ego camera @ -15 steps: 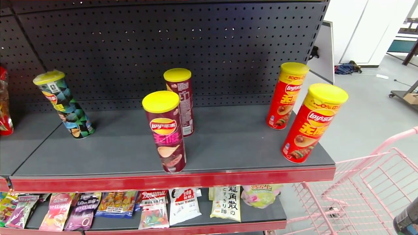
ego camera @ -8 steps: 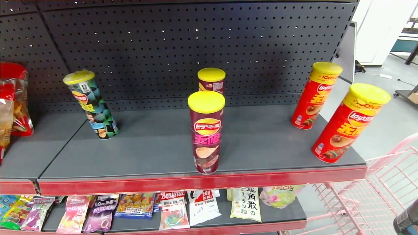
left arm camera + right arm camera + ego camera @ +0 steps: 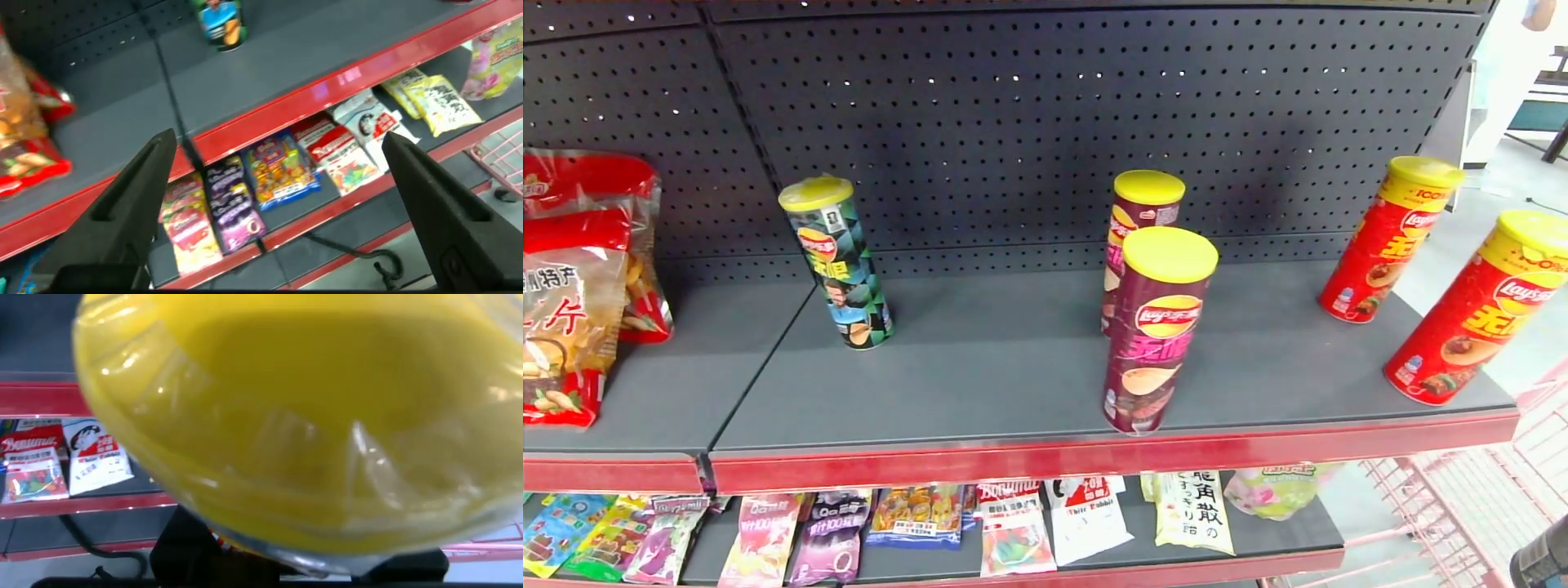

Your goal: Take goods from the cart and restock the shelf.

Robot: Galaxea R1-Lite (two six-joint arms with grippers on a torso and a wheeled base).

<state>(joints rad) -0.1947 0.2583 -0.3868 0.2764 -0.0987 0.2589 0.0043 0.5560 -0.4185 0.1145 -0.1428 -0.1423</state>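
Note:
On the upper grey shelf stand a teal patterned chip can, two maroon cans, one in front and one behind, and two red cans at the right end. The yellow lid of a chip can sits close against my right wrist camera, with the right gripper shut on that can; its dark body shows at the lower right of the head view. My left gripper is open and empty, out in front of the shelf's red edge.
Snack bags stand on the neighbouring shelf section to the left. Flat packets lie in a row on the lower shelf. The pink wire cart stands at the right, beside the shelf end.
The head camera has moved left, so the whole picture has slid right and the snack bags have come into view. The cans on the shelf have not moved.

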